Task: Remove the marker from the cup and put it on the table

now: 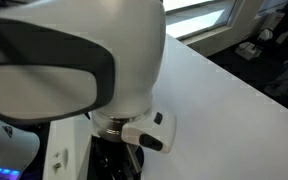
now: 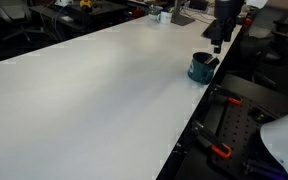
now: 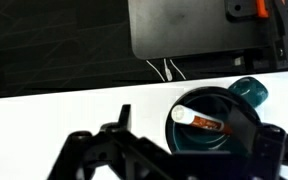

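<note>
Marker lies inside cup, between the gripper's wide-spread fingers

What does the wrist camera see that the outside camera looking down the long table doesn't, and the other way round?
Only the wrist view shows the marker clearly: a reddish stick with a white end, lying inside the cup. Only an exterior view shows the long white table stretching away, with the gripper hanging above the cup, seen from outside. Both show the dark cup sitting on the white table near its edge.
</note>
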Action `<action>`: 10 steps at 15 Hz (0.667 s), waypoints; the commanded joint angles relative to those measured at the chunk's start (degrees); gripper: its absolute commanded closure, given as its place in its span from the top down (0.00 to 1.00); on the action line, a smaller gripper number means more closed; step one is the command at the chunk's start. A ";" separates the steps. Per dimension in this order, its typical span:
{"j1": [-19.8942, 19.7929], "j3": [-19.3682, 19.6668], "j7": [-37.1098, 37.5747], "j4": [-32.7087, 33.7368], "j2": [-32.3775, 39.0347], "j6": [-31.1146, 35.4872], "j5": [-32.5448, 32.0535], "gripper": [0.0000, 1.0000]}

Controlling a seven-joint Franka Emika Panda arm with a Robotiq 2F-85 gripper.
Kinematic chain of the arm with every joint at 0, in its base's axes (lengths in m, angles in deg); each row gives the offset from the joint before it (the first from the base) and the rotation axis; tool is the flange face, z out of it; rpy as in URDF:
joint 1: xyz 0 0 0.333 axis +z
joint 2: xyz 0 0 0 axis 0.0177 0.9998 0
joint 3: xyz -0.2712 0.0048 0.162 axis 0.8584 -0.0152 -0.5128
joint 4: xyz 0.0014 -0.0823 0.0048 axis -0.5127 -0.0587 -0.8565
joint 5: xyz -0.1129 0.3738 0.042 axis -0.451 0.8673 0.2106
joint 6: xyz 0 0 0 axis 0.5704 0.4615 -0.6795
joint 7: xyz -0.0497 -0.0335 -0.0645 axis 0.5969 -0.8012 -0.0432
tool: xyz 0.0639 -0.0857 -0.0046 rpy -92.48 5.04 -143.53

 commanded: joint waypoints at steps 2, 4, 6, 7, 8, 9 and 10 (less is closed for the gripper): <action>-0.06 0.31 2.93 -0.97 0.99 3.88 4.62 1.00; -0.22 0.46 3.12 -1.02 1.79 4.54 5.27 1.00; -0.22 0.73 2.31 -1.02 2.70 4.97 6.28 1.00; -0.23 0.83 2.10 -0.99 3.12 5.08 6.65 1.00; -0.23 0.94 1.78 -1.06 3.44 5.39 7.06 1.00; -0.25 1.02 1.63 -1.10 3.78 5.71 7.25 0.99; -0.23 1.07 1.46 -1.08 4.12 5.79 7.41 0.98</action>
